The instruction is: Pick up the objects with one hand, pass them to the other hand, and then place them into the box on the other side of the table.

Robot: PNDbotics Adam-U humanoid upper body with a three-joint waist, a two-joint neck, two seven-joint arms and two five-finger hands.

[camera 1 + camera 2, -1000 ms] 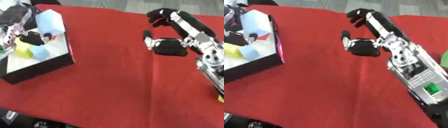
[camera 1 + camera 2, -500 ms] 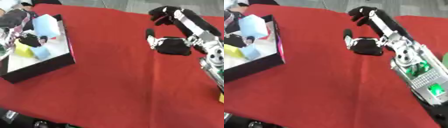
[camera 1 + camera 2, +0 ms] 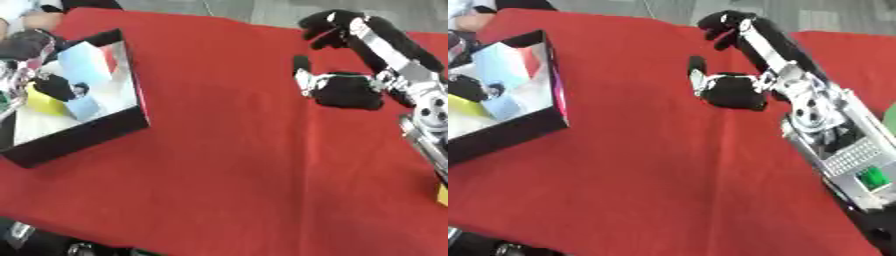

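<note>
Red cloth (image 3: 219,165) covers the whole table, with a strip of grey floor showing past its far edge. On the robot's left side stands the box (image 3: 83,137), black-walled and white inside, set askew to the table edge. It holds several objects packed close together: a pale blue block (image 3: 86,65) leaning toward the far wall, a second, smaller pale blue block (image 3: 85,107) nearer the front, a yellow block (image 3: 45,102) beside it, and a bit of red (image 3: 108,56) against the right wall. The left hand's black thumb reaches in between the blocks.

Over the left rim of the box the left hand (image 3: 24,47) shows only in part, dark and blurred at the picture's edge; whether its fingers are curled or straight cannot be told.

On the far right the right hand (image 3: 732,90) hangs over bare cloth, well apart from the box and everything in it. Its fingers (image 3: 726,25) reach away toward the far edge of the table, bent a little at the tips, and the thumb (image 3: 696,67) stands off to the left; nothing lies between them, so the hand is spread and empty. Its silver forearm (image 3: 833,135) runs back toward the lower right corner.
</note>
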